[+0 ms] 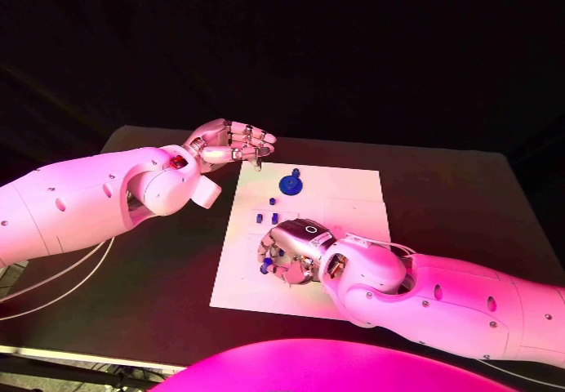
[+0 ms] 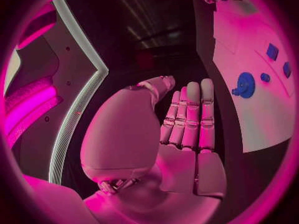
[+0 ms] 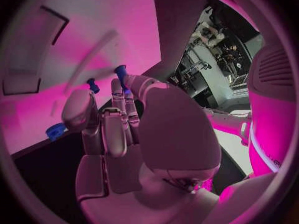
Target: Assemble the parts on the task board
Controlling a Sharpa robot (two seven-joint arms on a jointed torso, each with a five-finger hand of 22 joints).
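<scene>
Black table [image 1: 459,196], white board [image 1: 353,196] at its middle. Right hand [image 1: 295,251] low over the board's near part, fingers curled, a small blue part [image 3: 120,70] pinched at the fingertips. Left hand [image 1: 229,143] raised off the board's far left corner, fingers folded together, empty. Round blue part [image 1: 291,184] on the far half; small blue pegs [image 1: 267,218] just nearer.

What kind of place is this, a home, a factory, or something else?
Most likely a robotics lab or test bench. A white task board with small blue parts lies on a black table against a dark backdrop, and the right wrist view shows equipment racks in the room behind.
</scene>
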